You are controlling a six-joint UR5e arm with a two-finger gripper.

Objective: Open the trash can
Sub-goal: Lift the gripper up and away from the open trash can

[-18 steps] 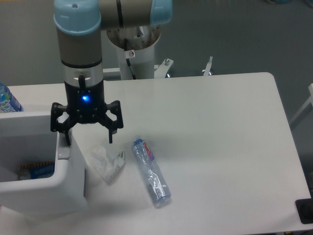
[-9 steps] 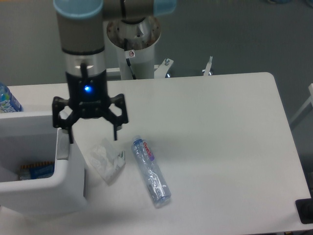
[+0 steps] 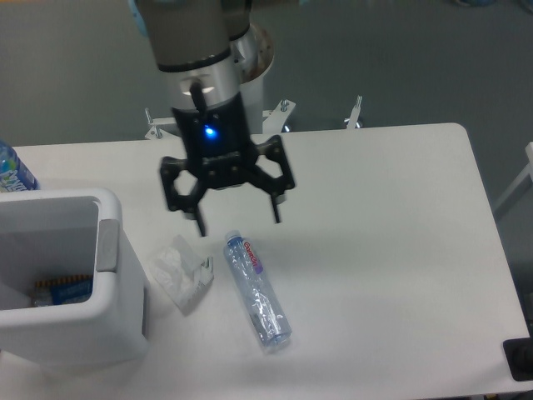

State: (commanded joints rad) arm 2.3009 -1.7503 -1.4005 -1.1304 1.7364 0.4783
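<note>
Down at eight o'clock on the table point(image 3: 400, 250), nearest the camera, sits the trash can point(image 3: 83, 329), one big white box of stiff, smooth plastic, and its top stands open: you can look straight down into the cavity, where something blue and orange lies at the bottom, too small to name. Judging by its bulk and thin walls it looks light for its size and slick to the touch, so pinching a wall would likely slide; the sensible place to work it is the grey push-button strip point(image 3: 107, 245) on its three o'clock rim, a press rather than a grasp. Just beside the can toward the centre lies one crumpled white tissue point(image 3: 179, 277), soft and no part of the job, and right of that, near but apart, one clear plastic bottle point(image 3: 256, 290) on its side, cap end pointing to about eleven o'clock. Further back, above the table's middle, the gripper point(image 3: 237, 222) hangs with both fingers spread wide and nothing between them, a blue light glowing on its body, well clear of the can. At the far nine o'clock edge a second bottle point(image 3: 12, 170) with a blue label peeks in, mostly cut off. Count: one can, one tissue, two bottles.
</note>
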